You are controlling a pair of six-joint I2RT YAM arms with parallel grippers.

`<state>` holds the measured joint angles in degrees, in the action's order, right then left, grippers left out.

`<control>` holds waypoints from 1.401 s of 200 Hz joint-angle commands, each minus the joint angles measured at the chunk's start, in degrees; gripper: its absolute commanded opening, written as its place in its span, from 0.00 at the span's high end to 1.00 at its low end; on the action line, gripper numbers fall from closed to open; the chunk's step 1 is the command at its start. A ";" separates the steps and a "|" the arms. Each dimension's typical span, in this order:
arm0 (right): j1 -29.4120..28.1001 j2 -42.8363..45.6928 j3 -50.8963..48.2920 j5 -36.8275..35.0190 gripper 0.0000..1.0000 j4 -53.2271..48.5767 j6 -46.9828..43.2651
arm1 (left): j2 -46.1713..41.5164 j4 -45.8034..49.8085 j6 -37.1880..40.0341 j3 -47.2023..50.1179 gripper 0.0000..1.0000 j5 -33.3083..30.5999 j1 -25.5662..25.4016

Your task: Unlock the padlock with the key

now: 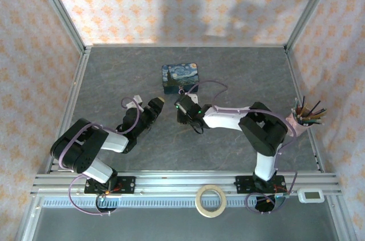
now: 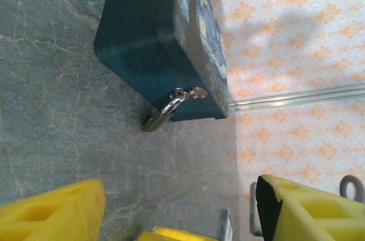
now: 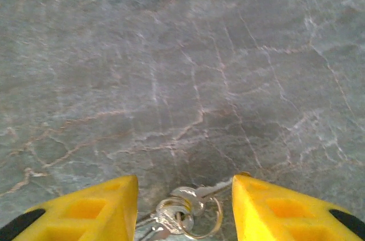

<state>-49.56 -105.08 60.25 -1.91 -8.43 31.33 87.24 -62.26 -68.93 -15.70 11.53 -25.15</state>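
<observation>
The padlock [image 2: 161, 118] hangs by its silvery shackle from the latch of the blue painted tin [image 2: 154, 41], its body resting on the table at the tin's front. My left gripper [image 2: 179, 198] stands open a short way in front of it, with bare table between its yellow fingers [image 2: 54, 212]. The key [image 3: 185, 212] lies on the table in a small bunch on a ring. My right gripper [image 3: 183, 187] is open around the bunch, and one key's blade reaches its right finger [image 3: 274, 212]. From above, both grippers [image 1: 157, 104] [image 1: 183, 107] sit just in front of the tin [image 1: 181, 77].
A cup of pencils [image 1: 305, 117] stands at the right edge. A roll of tape [image 1: 211, 200] and a small white device [image 1: 312, 195] lie on the near rail. Patterned walls and metal posts enclose the grey stone-look table [image 1: 125, 76].
</observation>
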 commanded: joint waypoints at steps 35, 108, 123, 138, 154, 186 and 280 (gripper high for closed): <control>-1.59 1.86 -0.87 -4.39 0.54 -2.27 4.54 | -2.51 1.80 1.60 -0.19 0.32 -1.51 0.21; -1.93 -5.42 3.31 -7.65 0.65 -1.40 6.37 | -4.13 3.74 2.39 -0.41 0.31 -1.59 0.71; -2.03 -6.18 3.12 -8.50 0.75 -1.32 6.71 | -4.67 3.98 2.39 0.01 0.31 -1.86 0.80; -2.12 -6.61 2.57 -9.51 0.85 -1.31 6.61 | -5.40 4.43 2.44 0.45 0.31 -2.02 0.99; -2.12 -6.67 2.09 -10.68 0.94 -0.96 5.47 | -6.21 5.23 2.65 0.67 0.31 -2.40 1.06; -1.30 -4.30 -0.31 -7.82 1.00 3.56 -3.46 | -7.40 5.91 2.91 0.67 0.31 -2.31 1.16; 10.39 13.75 -11.58 31.71 1.00 16.78 -26.38 | -6.80 2.87 1.13 -0.53 0.32 2.40 -0.07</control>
<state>-40.51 -93.41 49.06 16.88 5.50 10.96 80.05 -57.04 -67.46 -15.55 11.92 -24.40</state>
